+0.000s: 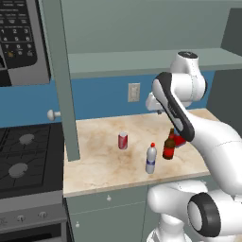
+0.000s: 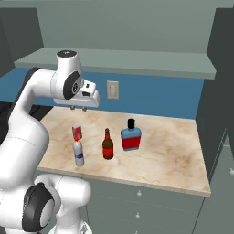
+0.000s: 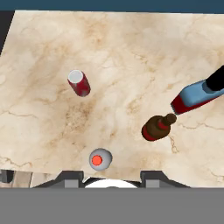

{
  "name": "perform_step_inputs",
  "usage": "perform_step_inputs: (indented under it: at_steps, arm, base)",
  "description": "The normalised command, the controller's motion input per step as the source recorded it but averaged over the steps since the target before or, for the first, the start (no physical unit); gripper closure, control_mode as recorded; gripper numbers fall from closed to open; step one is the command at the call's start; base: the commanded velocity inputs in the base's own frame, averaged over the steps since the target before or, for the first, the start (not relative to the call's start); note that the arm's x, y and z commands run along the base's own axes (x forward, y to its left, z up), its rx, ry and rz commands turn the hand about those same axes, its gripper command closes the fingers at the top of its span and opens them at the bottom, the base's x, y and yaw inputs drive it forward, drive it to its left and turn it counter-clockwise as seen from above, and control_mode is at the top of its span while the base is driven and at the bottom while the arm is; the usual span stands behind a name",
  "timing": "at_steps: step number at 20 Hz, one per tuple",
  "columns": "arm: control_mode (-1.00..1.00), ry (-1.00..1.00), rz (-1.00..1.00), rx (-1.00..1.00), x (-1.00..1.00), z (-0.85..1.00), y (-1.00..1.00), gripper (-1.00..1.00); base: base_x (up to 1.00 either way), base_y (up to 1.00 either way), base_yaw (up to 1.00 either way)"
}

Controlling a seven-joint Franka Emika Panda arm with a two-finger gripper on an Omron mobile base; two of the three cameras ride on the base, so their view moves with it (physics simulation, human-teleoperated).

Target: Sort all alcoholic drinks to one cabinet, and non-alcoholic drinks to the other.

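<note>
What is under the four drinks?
All four stand on the marble counter: red can, white bottle, beer bottle, flat bottle. The spots beneath them are covered.

Both base views look forward and down from behind the arm, one from each side, sharing the marble surface (image 1: 104,165); the hand view looks straight down on it.

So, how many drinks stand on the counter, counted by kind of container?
Glass beer bottle: 1, the brown beer bottle
Flat bottle: 1, the red and blue flat bottle
Plastic bottle: 1, the white plastic bottle
Can: 1, the red soda can
Total: 4, all upright on the marble counter
</note>
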Motion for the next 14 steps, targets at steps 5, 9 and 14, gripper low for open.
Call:
perform_step_inputs:
  at_steps: [5, 9, 14]
  arm:
    - [-1.0, 0.0, 0.0, 0.0, -0.04, 0.0, 0.0, -1.0]
    - [-1.0, 0.0, -0.02, -0.03, -0.11, 0.0, 0.06, -1.0]
    - [-1.0, 0.0, -0.08, -0.08, -0.15, 0.0, 0.18, -1.0]
  base:
    - [0.0, 0.0, 0.0]
    - [0.0, 0.0, 0.0]
    - [0.0, 0.0, 0.0]
